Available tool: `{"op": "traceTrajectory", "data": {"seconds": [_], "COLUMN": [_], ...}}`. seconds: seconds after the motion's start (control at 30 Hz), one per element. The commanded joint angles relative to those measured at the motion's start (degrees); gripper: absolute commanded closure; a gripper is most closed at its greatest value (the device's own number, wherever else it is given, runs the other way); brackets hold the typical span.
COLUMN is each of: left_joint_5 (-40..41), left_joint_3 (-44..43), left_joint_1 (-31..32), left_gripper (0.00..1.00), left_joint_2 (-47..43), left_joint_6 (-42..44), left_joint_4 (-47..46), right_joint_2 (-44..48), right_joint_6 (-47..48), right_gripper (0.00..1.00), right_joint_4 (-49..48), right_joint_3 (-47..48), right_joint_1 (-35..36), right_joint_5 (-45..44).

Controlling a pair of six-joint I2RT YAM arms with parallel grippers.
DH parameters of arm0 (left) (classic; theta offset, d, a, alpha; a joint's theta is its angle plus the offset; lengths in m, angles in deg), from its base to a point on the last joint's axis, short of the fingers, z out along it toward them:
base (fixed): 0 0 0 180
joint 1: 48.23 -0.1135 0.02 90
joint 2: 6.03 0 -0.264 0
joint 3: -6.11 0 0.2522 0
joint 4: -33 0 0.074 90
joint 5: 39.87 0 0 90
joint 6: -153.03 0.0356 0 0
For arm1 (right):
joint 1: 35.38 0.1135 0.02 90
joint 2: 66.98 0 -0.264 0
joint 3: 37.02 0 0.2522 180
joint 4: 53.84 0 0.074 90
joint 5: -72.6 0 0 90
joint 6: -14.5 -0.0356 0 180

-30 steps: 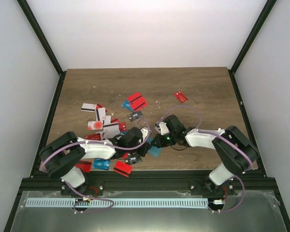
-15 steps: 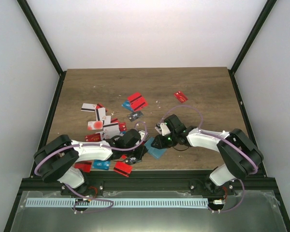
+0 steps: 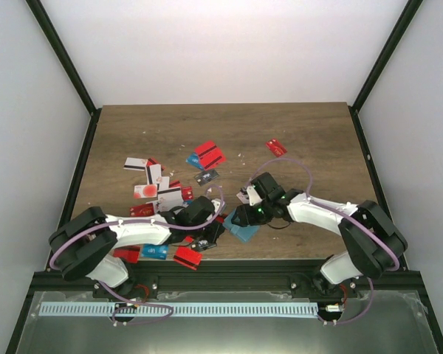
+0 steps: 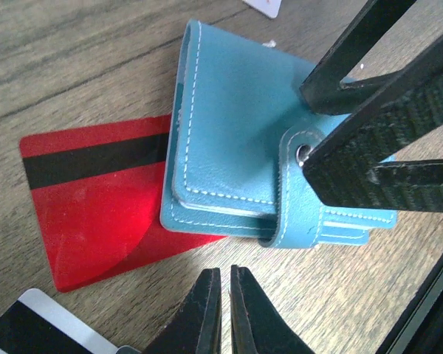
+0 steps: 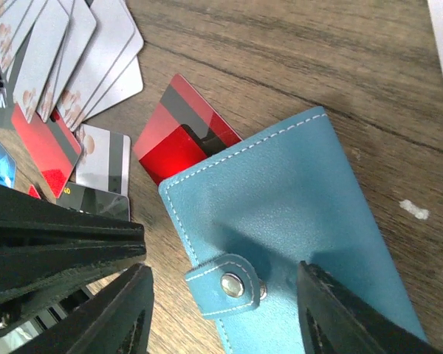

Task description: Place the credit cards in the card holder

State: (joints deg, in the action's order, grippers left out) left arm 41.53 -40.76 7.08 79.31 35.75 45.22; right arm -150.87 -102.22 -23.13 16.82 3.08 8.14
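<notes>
The teal card holder (image 4: pixel 236 140) lies closed on the table, its snap strap (image 5: pixel 232 284) unfastened. A red credit card (image 4: pixel 96 206) with a black stripe sticks out from under its edge. My left gripper (image 4: pixel 223 276) is shut with nothing in it, its tips just short of the holder's near edge. My right gripper (image 5: pixel 221 295) is open above the holder (image 5: pixel 303 192), one finger on each side of the strap, holding nothing. In the top view both grippers meet at the holder (image 3: pixel 244 230) near the table's front. More credit cards (image 3: pixel 162 193) lie scattered to the left.
Red cards (image 3: pixel 209 155) lie further back and one red card (image 3: pixel 276 147) sits alone at the back right. White cards (image 5: pixel 81 59) fan out just left of the holder. Red and blue cards (image 3: pixel 170 254) lie at the front edge under the left arm.
My right gripper has opened from shut and let go of the card holder, which now lies flat. The left gripper stays shut and has shifted slightly.
</notes>
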Motion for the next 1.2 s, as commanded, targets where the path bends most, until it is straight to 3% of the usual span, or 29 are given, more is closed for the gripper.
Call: {"op": "traceTrajectory", "data": {"seconds": [0.0, 0.27, 0.33, 0.43, 0.5, 0.53, 0.57, 0.67, 0.7, 0.9, 1.17], "left_joint_5": [0.47, 0.94, 1.88, 4.21, 6.10, 7.04, 8.14, 12.73, 14.47, 24.84, 28.67], "left_joint_3": [-1.24, -1.75, -2.35, -3.44, -3.98, -4.16, -4.38, -5.12, -5.59, -8.30, -8.03], "left_joint_1": [0.29, 0.24, 0.26, 0.19, 0.08, 0.13, 0.14, -0.03, -0.08, -0.51, -0.91], "left_gripper": [0.92, 0.92, 0.91, 0.88, 0.83, 0.76, 0.63, 0.08, 0.01, 0.00, 0.00], "left_joint_2": [-1.50, -3.99, -5.17, -7.19, -8.82, -9.70, -10.61, -13.66, -14.58, -19.65, -23.79], "left_joint_6": [0.00, -0.30, -0.39, -0.39, -0.48, -0.53, -0.56, -0.53, -0.30, 1.10, 1.67], "left_joint_4": [0.23, 1.19, 1.99, 4.12, 5.29, 5.77, 6.29, 8.48, 9.62, 15.88, 18.69], "right_joint_2": [2.03, 5.76, 7.63, 11.26, 14.21, 15.72, 17.33, 20.74, 21.54, 23.98, 24.78], "right_joint_6": [-0.32, -1.58, -1.87, -2.65, -2.96, -3.39, -3.56, -4.25, -3.78, -0.45, 1.77], "right_gripper": [0.42, 0.29, 0.22, 0.01, 0.00, 0.00, 0.00, 0.00, 0.00, 0.00, 0.00], "right_joint_4": [2.47, 2.47, 2.89, 2.91, 1.50, 0.03, -0.97, -2.68, -3.31, -4.43, -6.23], "right_joint_3": [2.58, 4.23, 5.34, 6.59, 6.66, 6.30, 6.01, 5.98, 6.02, 6.92, 5.63], "right_joint_1": [0.39, 0.35, 0.31, 0.30, 0.31, 0.30, 0.26, 0.22, 0.22, 0.22, 0.21], "right_joint_5": [-1.76, -4.35, -7.58, -13.39, -16.66, -18.51, -20.50, -26.83, -28.38, -33.49, -28.31]}}
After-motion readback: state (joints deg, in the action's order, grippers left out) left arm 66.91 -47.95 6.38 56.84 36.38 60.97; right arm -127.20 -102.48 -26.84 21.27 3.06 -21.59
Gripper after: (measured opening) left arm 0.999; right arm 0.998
